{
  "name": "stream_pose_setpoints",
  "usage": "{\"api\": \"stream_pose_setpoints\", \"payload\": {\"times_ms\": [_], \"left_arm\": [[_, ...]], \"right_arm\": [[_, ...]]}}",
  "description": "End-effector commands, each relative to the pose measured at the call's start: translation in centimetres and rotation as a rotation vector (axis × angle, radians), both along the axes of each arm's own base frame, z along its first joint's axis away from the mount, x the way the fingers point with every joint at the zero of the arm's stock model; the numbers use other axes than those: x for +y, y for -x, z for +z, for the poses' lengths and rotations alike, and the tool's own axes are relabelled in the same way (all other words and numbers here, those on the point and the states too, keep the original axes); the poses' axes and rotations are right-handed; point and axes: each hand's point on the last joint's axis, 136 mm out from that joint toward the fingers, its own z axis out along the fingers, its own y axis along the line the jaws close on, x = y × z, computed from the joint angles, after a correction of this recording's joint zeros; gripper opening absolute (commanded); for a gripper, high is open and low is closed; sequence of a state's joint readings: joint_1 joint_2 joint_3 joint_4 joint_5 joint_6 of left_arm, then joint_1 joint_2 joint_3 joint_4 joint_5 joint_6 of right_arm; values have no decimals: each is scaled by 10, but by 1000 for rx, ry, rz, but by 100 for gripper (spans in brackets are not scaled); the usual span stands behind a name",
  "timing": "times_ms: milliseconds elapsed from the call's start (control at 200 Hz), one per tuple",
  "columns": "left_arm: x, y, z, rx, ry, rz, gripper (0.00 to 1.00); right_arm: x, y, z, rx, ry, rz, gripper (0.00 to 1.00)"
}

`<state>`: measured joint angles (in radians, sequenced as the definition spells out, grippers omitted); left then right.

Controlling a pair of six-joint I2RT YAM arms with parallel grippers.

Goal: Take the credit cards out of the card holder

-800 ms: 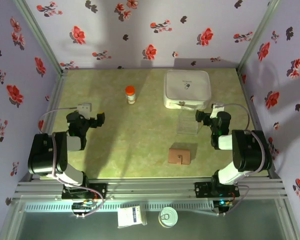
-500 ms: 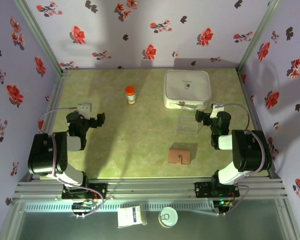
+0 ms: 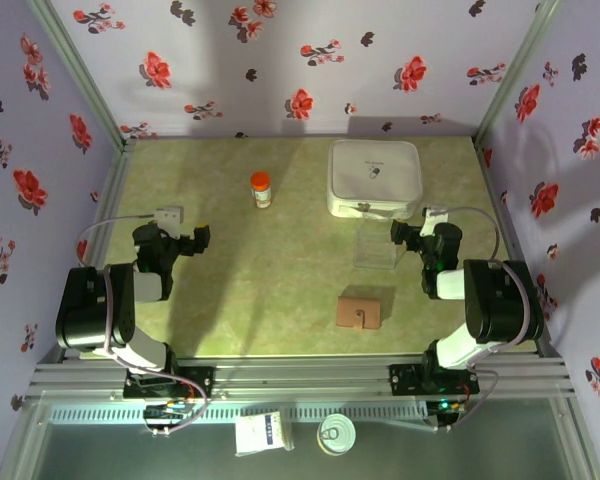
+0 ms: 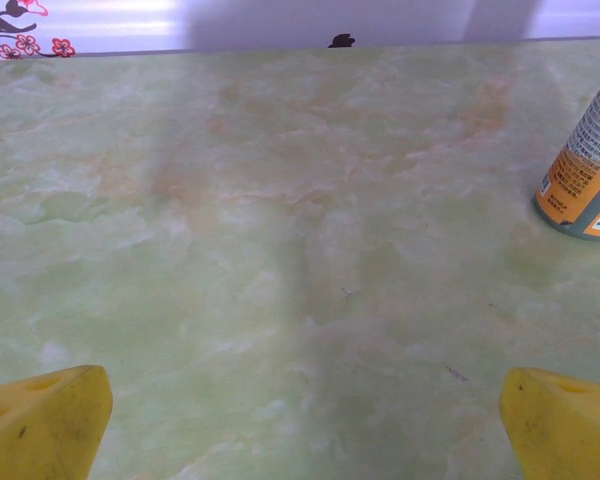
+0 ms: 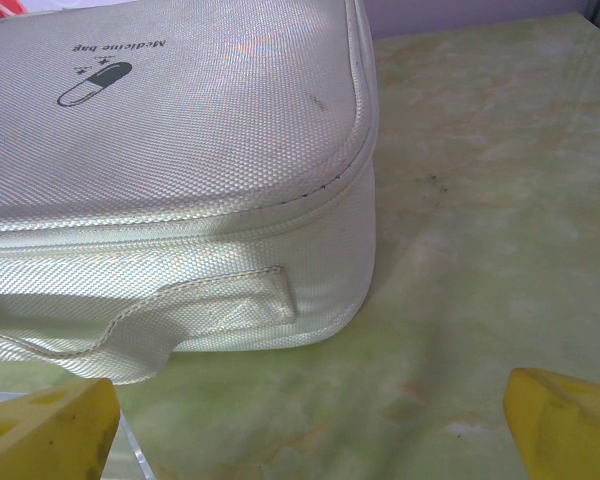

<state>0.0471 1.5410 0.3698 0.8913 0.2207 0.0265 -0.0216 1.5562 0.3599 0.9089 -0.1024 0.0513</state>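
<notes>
fingers (image 4: pixel 42 418) of l gripper (image 3: pixel 197 239) spread wide, nothing btwn them. r gripper (image 3: pixel 400 236) same: tips far apart, holding nothing. both arms folded back low over their bases, l by the left table (image 3: pixel 280 265) edge, r by the right edge w/ white case (image 5: pixel 170 150) right in front of it. holder (image 3: pixel 361 310) lies flat, tab shut, nr the front edge, closer to r arm, well apart from both grippers. clear box (image 3: pixel 377 246) sits btwn holder & case, just beside r gripper. bottle (image 3: pixel 261 189) upright at back left. bare table btwn l gripper & holder.
</notes>
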Motion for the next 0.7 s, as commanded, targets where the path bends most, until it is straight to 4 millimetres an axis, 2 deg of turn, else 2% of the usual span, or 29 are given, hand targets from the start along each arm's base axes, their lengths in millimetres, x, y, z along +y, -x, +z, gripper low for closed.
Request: {"api": "stream_pose_setpoints", "payload": {"times_ms": [0,185,450,520,695], "left_arm": [[6,-3,7,-32,-14,23,100],[22,-7,6,-17,-12,115,100],[23,-6,8,-23,-21,132,100],[25,-3,16,-37,-36,158,100],[28,7,54,-44,-110,271,100]], "right_arm": [[-3,-5,7,-26,5,-10,99],[-7,-6,7,-22,7,-33,99],[-7,-5,10,-34,11,-32,99],[-11,-1,20,-55,13,-53,99],[-17,8,49,-11,8,-104,99]]}}
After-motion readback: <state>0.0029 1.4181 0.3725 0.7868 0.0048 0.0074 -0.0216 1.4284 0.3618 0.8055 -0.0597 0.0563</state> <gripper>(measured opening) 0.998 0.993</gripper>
